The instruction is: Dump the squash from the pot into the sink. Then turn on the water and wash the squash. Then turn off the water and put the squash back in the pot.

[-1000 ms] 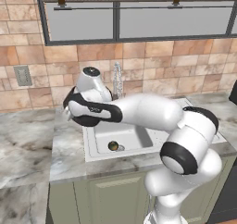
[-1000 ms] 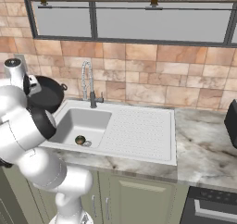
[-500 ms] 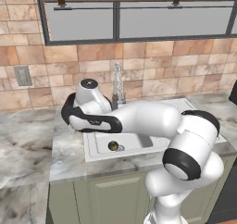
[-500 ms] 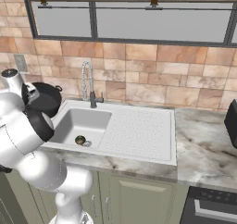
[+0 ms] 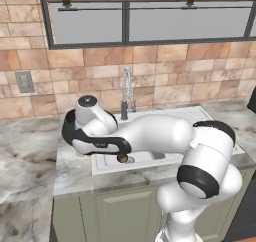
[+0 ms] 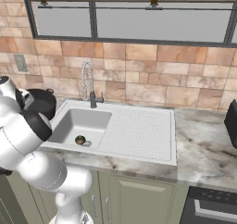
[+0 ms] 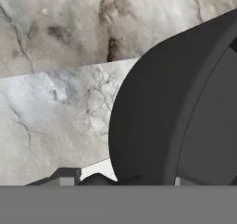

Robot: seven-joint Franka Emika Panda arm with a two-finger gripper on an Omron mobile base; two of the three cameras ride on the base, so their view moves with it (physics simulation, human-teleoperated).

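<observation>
While the pot looms dark at my gripper, my 2 fingertips clench its wall. It is over the counter, just left of the sink; the squash lies by the drain. I judge it best to rest the pot flat, let go fully, lift clear, then go for the faucet. Marble top, tan tiles and a window lie far.

no readable text, labels, brands, numbers or signs on anything
</observation>
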